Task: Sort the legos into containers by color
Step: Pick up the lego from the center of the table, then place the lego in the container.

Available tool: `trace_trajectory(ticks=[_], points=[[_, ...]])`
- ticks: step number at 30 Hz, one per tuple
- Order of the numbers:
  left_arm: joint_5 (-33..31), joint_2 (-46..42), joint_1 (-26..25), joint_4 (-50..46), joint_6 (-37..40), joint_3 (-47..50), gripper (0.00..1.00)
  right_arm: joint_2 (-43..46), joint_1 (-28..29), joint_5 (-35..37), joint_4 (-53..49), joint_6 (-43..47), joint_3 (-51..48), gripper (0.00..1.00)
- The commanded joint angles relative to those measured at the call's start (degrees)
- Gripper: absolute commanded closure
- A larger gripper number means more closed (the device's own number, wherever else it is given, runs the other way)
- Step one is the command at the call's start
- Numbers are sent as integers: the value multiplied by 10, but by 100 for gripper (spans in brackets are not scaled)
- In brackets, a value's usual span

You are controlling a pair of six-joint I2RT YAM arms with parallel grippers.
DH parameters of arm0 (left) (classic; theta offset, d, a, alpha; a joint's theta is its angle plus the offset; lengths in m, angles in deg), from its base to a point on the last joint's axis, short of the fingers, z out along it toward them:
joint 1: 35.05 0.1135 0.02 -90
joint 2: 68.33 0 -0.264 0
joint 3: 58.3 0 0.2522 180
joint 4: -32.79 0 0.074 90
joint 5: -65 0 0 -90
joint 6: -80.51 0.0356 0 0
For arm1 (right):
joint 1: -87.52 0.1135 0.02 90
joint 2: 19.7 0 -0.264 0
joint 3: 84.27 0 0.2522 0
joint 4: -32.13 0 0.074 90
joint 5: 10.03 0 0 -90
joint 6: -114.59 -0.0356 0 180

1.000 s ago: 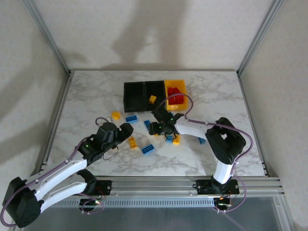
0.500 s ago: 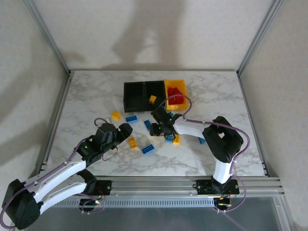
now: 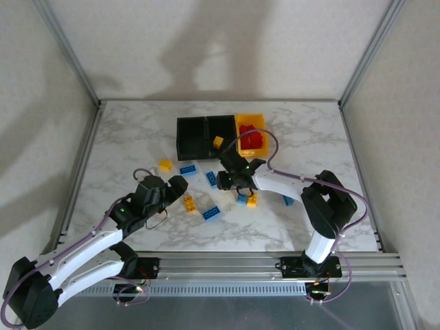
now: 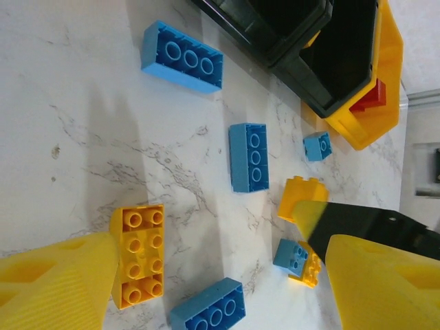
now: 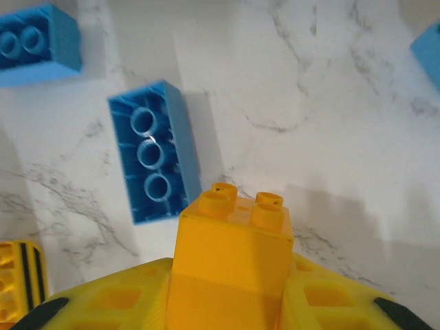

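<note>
**Yellow brick just got grabbed**

Left gripper [image 3: 180,185] hasn't budged, jaws wide over an oblong yellow lego [image 4: 137,256] on the worktop [image 3: 130,137]. Right gripper [image 3: 223,181] just clamped onto a square yellow lego [image 5: 232,254] mid-worktop, so the containers [image 3: 199,152] are probably next.

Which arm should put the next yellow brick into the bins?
Right. The right end effector grips a yellow brick and sits close to the bins; the left end effector hangs open, farther away.

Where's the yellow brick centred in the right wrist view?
Yellow brick sits between the right gripper's jaws, mid-table before the bins in the top view, blue brick at its left.
</note>
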Motion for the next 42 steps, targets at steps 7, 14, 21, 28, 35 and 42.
trace_trajectory(ticks=[7,14,21,28,35,42], points=[[-30,-21,13,-29,0,-5,21,-53,-57,12,-37,53,148,65],[-28,-23,14,-35,0,-6,21,-161,-99,15,-65,71,296,64],[-28,-34,15,-35,-5,1,21,-268,-129,8,-90,70,427,62],[-28,-35,17,-38,-4,1,21,-358,-140,19,-139,72,560,59],[-33,-35,22,-42,-3,0,21,-386,-143,14,-135,55,581,57],[-29,-31,23,-40,-2,-3,21,-368,-142,14,-127,52,574,49]])
